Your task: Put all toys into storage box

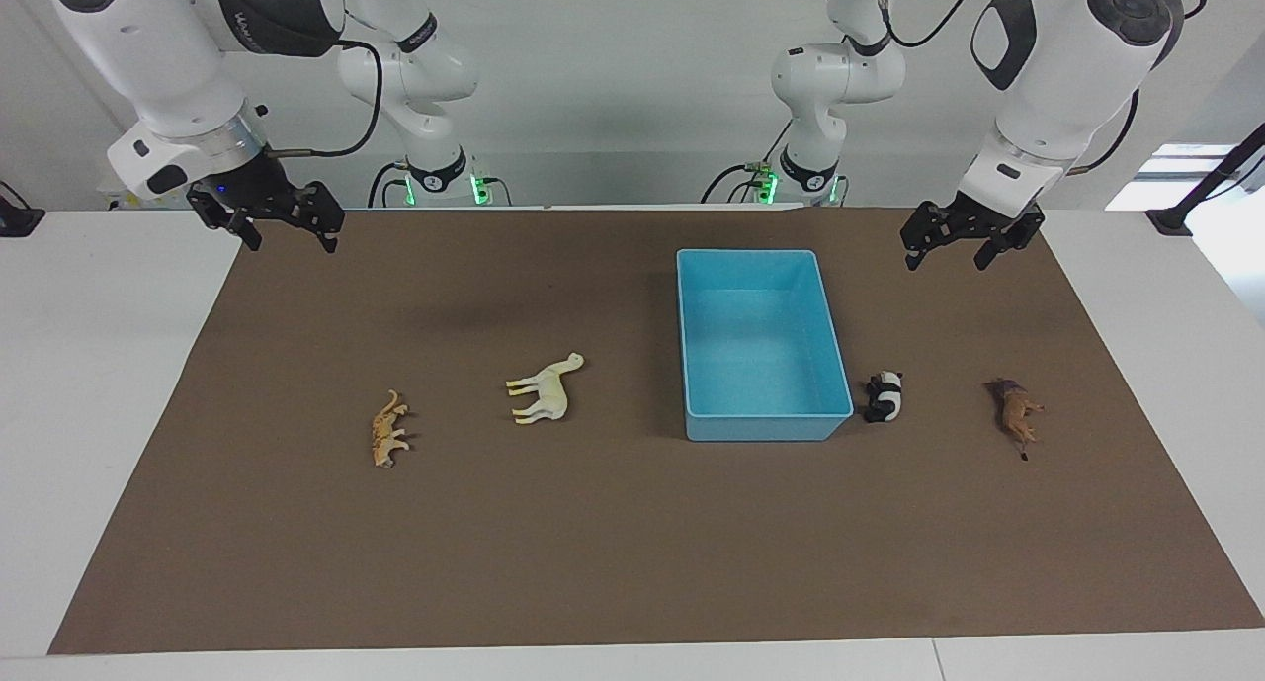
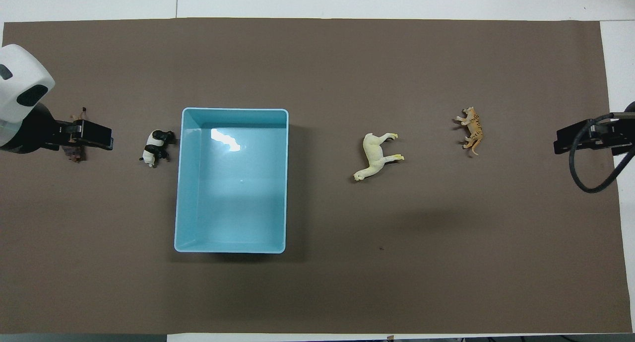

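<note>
The light blue storage box (image 1: 747, 253) (image 2: 234, 110) stands empty on the mat. The black-and-white panda (image 1: 885, 396) (image 2: 156, 147) lies beside it toward the left arm's end. The brown maned toy (image 1: 1018, 414) (image 2: 77, 155) lies farther toward that end. The cream long-necked toy (image 1: 544, 388) (image 2: 378, 156) and the tan big cat (image 1: 388, 430) (image 2: 471, 130) lie toward the right arm's end. My left gripper (image 1: 973, 241) (image 2: 84, 136) hangs open and empty, high over the maned toy, which it partly covers in the overhead view. My right gripper (image 1: 267, 216) (image 2: 590, 136) hangs open and empty over the mat's edge.
A brown mat (image 1: 632, 543) (image 2: 317, 292) covers most of the white table (image 1: 99, 414). A black cable loops from the right gripper (image 2: 590, 183). All four toys lie on their sides in a rough row across the mat.
</note>
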You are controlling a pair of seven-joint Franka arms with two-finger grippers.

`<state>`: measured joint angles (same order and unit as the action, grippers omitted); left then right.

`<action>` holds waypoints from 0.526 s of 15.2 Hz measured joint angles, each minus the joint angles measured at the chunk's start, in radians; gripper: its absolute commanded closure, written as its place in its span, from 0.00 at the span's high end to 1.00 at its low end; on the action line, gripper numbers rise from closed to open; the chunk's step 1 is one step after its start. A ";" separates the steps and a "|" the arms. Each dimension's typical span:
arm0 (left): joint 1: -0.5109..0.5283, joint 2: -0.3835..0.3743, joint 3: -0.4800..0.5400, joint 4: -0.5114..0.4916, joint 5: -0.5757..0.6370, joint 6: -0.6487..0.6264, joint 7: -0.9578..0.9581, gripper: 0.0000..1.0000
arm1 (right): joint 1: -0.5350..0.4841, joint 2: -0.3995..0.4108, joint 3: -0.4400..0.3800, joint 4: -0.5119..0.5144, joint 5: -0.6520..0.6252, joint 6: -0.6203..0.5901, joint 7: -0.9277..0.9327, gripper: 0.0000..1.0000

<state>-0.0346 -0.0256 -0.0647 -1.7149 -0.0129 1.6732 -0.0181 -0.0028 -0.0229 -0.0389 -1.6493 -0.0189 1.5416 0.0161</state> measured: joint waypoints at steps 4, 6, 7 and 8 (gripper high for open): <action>0.000 0.000 0.000 0.000 0.000 0.000 0.000 1.00 | 0.000 -0.010 0.000 0.000 0.000 -0.009 0.000 1.00; 0.000 0.000 0.000 0.000 0.000 0.000 0.000 1.00 | 0.000 -0.010 0.000 0.000 0.000 -0.009 0.000 1.00; 0.000 0.000 0.000 0.000 0.000 0.000 0.000 1.00 | 0.000 -0.010 0.000 0.000 0.000 -0.009 0.000 1.00; 0.000 0.000 0.000 0.000 0.000 0.000 0.000 1.00 | 0.000 -0.010 0.000 0.000 0.000 -0.009 0.000 1.00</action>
<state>-0.0346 -0.0256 -0.0646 -1.7149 -0.0129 1.6732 -0.0181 -0.0028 -0.0332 -0.0386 -1.6494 -0.0189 1.5328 0.0161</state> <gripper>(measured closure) 0.000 0.000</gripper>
